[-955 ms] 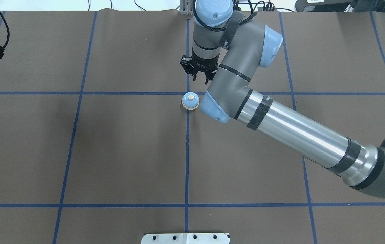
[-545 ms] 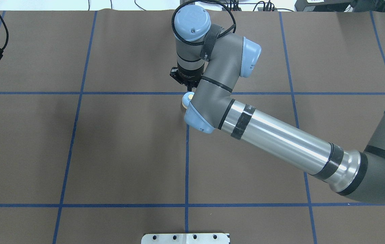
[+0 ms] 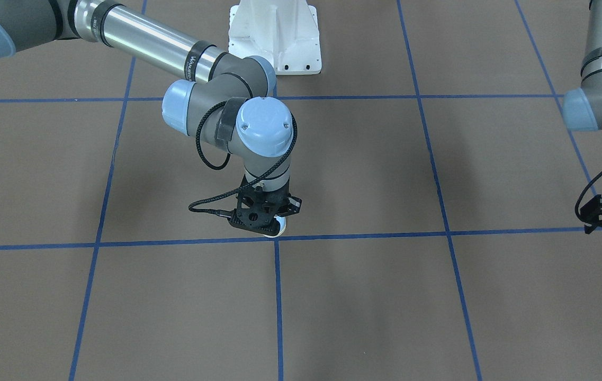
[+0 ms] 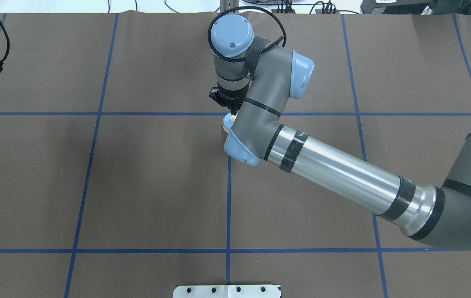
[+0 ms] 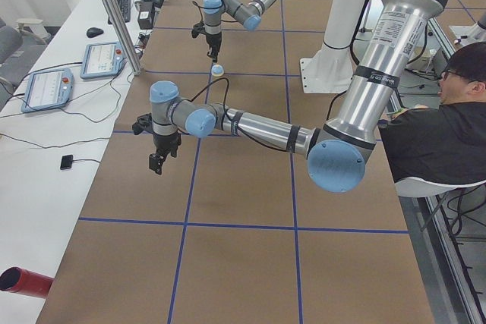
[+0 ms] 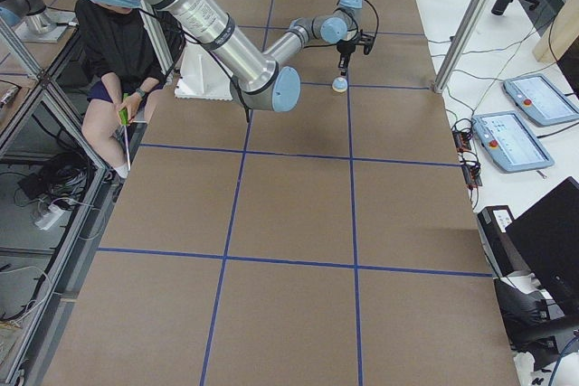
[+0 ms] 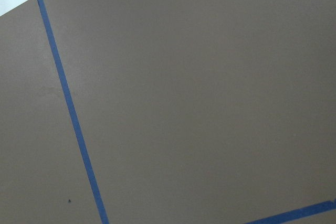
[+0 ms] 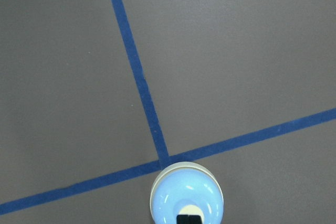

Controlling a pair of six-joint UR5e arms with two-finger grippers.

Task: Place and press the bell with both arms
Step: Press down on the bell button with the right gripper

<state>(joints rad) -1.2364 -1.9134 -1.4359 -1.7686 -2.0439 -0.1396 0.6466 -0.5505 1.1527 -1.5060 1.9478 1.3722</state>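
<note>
The light-blue bell [image 8: 186,199] stands on the brown mat at a crossing of blue tape lines. It shows small in the exterior left view [image 5: 218,69] and the exterior right view [image 6: 339,84]. In the overhead view the bell [image 4: 227,121] is mostly hidden under the right arm. My right gripper [image 4: 233,111] points straight down over it. In the right wrist view a single black tip shows just above the cream button, so the fingers look shut. My left gripper [image 3: 593,218] hangs far off to the side, empty. It is wide open.
The white bolted pedestal [image 3: 274,37] stands at the robot's edge of the table. A person [image 5: 448,111] sits beside it. Control pendants [image 5: 47,85] and a red cylinder [image 5: 23,282] lie on the white side table beyond the mat.
My right gripper has moved from beyond the bell to right over it and come down toward its button. The left gripper has hardly moved.
</note>
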